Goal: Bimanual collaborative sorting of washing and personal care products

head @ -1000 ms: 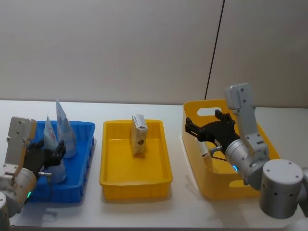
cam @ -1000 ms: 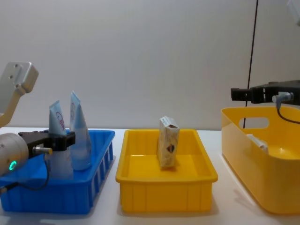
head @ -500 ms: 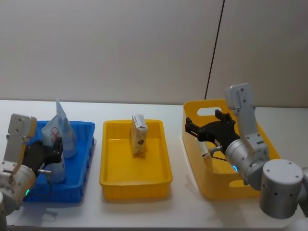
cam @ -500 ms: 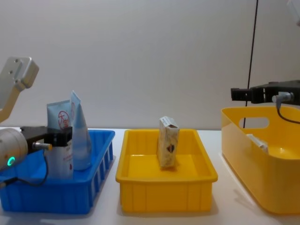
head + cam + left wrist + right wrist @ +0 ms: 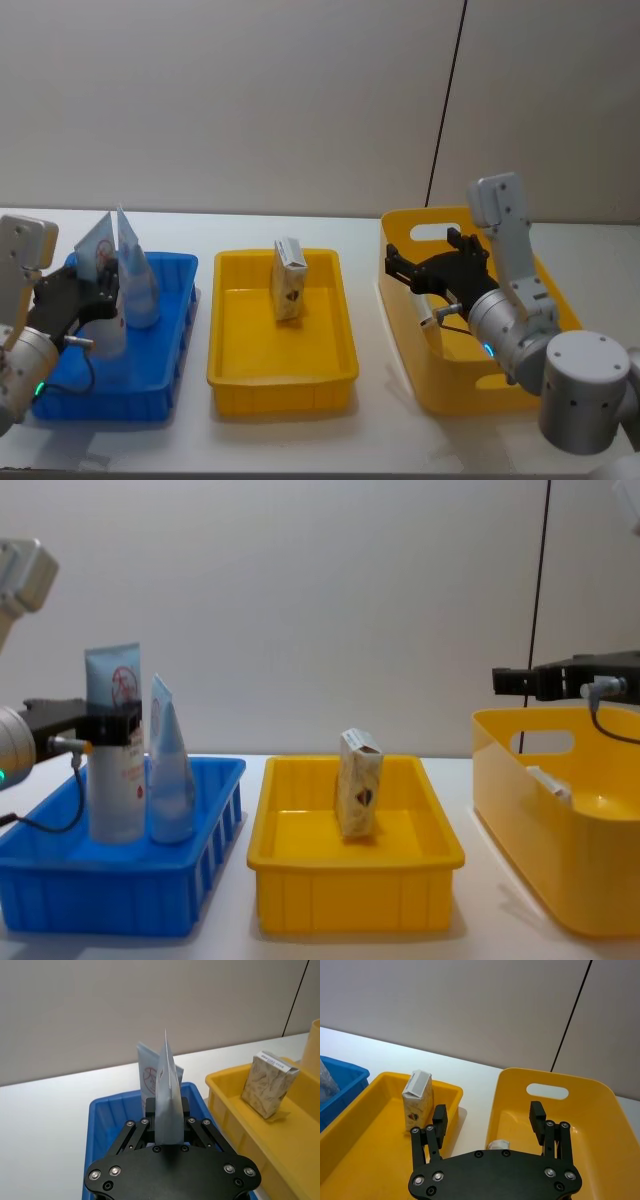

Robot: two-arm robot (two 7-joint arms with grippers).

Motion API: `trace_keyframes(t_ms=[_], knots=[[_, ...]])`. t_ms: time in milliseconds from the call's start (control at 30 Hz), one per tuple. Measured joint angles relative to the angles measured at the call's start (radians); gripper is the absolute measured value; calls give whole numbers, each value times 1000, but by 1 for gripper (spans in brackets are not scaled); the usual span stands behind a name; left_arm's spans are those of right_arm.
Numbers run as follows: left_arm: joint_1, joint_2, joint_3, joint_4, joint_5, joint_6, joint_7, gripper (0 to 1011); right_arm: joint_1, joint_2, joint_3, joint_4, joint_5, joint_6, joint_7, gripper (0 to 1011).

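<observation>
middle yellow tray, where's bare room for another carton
Front half of the yellow tray is bare, between its front rim and the carton standing at the back. Bare strips flank the carton. Crowded: back of the blue crate, slim tube plus left pincer shut on the big tube.

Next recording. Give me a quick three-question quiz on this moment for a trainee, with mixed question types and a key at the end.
1. True or false: the right tool is shut.
2. What stands in the middle yellow tray? A: a cream carton. B: a spray bottle. C: a sponge.
3. Fill in the blank: the left tool grips the white tube with red print, which it is lifting from the ___ crate.

Key
1. False. Its fingers are spread apart, and it hangs above the deep yellow bin.
2. A
3. blue
</observation>
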Motion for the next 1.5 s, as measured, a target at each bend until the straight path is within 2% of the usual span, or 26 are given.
trace_keyframes(t_ms=[300,433,700,833,1033,1500], knots=[[44,18,-19,-124,-2,21,-1,220,0,0,0,0,0,0,0,1004],[55,23,-21,-180,-8,30,-20,220,0,0,0,0,0,0,0,1004],[47,21,-3,-228,-19,38,-70,220,0,0,0,0,0,0,0,1004],[37,17,9,-236,-23,38,-93,220,0,0,0,0,0,0,0,1004],[1,-2,45,-239,-31,36,-140,220,0,0,0,0,0,0,0,1004],[-101,-61,134,-189,-38,0,-223,220,0,0,0,0,0,0,0,1004]])
